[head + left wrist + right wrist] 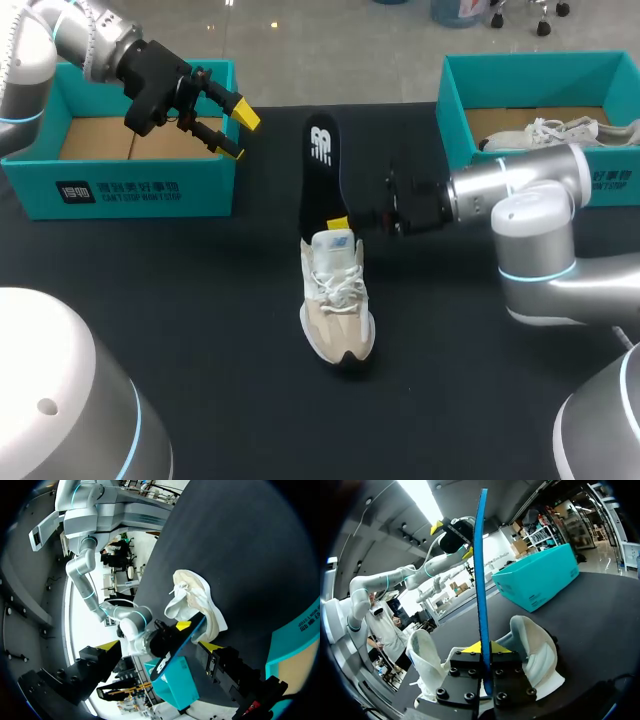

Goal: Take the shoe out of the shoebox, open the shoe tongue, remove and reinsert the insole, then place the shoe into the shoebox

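Note:
A beige and white shoe stands on the black table, toe toward me. A black insole rises from its heel opening, and my right gripper is shut on the insole's lower part. In the right wrist view the insole shows edge-on between the yellow tips of my right gripper, with the shoe just beyond. My left gripper hangs open over the left shoebox, holding nothing. In its own view the left gripper looks toward the shoe and insole.
A second teal shoebox at the back right holds another white shoe. The left shoebox shows a brown cardboard floor. Black table surface stretches in front of the shoe and to both sides of it.

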`<move>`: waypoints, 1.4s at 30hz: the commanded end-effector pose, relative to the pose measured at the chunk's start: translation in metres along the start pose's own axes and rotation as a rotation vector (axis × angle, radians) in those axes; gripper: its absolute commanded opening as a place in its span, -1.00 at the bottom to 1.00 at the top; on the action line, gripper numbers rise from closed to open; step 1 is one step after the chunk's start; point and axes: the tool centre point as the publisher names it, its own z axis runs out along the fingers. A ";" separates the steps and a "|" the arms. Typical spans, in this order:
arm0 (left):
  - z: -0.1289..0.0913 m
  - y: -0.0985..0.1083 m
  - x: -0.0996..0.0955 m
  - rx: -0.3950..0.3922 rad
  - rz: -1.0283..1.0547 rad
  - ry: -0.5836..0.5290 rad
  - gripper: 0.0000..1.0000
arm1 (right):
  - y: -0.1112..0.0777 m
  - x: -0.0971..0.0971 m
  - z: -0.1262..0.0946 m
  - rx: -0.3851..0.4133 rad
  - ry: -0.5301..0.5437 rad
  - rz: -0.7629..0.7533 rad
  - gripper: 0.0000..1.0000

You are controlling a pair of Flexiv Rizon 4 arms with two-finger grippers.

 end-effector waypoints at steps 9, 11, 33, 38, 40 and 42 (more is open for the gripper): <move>-0.001 0.000 0.000 0.001 0.001 0.004 1.00 | -0.004 -0.002 0.002 0.043 0.003 0.060 -1.00; -0.001 0.000 0.000 0.001 0.001 0.004 1.00 | -0.006 -0.003 0.003 0.058 0.009 0.075 -1.00; -0.001 0.000 0.000 0.001 0.001 0.004 1.00 | -0.005 0.004 -0.002 0.065 -0.005 0.076 -0.15; -0.001 0.000 0.000 0.001 0.001 0.004 1.00 | 0.002 0.005 -0.001 0.065 -0.007 0.059 -0.15; -0.001 0.000 0.000 0.001 0.001 0.004 1.00 | 0.004 0.005 -0.001 0.064 -0.006 0.053 -0.14; -0.001 0.000 0.000 0.001 0.001 0.004 1.00 | 0.006 0.005 0.000 0.065 -0.005 0.048 -0.13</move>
